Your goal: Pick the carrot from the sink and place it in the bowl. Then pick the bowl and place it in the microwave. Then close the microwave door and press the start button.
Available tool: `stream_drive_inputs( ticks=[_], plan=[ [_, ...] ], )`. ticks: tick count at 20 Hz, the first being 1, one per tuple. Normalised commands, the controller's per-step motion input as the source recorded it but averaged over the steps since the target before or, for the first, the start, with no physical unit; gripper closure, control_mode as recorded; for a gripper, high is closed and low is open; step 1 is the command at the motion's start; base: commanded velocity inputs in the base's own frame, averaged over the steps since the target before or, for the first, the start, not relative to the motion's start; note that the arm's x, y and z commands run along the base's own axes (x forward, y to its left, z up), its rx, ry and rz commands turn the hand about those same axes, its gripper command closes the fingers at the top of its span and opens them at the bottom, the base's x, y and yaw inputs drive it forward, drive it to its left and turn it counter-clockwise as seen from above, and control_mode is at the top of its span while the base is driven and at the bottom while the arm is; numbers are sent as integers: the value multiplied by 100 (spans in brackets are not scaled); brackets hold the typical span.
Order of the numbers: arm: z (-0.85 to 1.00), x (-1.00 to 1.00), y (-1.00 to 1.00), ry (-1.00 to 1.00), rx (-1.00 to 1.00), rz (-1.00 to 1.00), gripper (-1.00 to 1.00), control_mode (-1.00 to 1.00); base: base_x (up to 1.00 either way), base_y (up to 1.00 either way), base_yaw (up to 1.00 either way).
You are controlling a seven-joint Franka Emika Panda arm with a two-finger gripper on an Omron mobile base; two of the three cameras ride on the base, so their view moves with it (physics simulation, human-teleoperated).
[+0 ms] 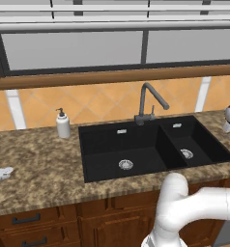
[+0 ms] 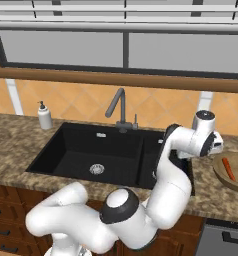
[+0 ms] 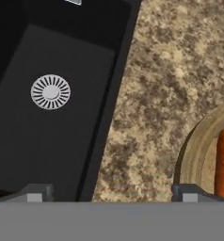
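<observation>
The orange carrot (image 2: pixel 229 169) lies inside the tan wooden bowl (image 2: pixel 220 171), which stands on the granite counter to the right of the black sink (image 2: pixel 76 150). In the hand view the carrot (image 3: pixel 223 164) lies against the bowl's rim (image 3: pixel 195 146) at the right edge, with the sink's right basin (image 3: pixel 48 141) and its drain on the left. My gripper (image 3: pixel 113 194) hangs open and empty over the counter strip between sink and bowl. One fingertip is above the basin and the other above the bowl's rim. The white hand (image 2: pixel 207 136) hovers just left of the bowl. The microwave is out of view.
A grey curved faucet (image 1: pixel 148 100) rises behind the sink (image 1: pixel 107 144). A white soap dispenser (image 1: pixel 63 124) stands on the counter to the sink's left. A white-headed utensil (image 1: pixel 1 173) lies at the far left. Wooden drawers run below the counter edge.
</observation>
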Motion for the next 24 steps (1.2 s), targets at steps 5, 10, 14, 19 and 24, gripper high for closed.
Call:
stream_drive_inputs(
  ticks=[5, 10, 14, 19, 24],
  plan=[
    [38, -56, 0, 18, -14, -21, -100, -100, 0, 0, 0],
    [17, -19, 0, 30, -19, -18, -100, -100, 0, 0, 0],
    [0, 2, -35, 28, -3, -5, -100, -100, 0, 0, 0],
    [4, 0, -48, 3, 3, 2, -100, -100, 0, 0, 0],
    [1, 13, -30, 0, 4, 11, -100, -100, 0, 0, 0]
  ],
)
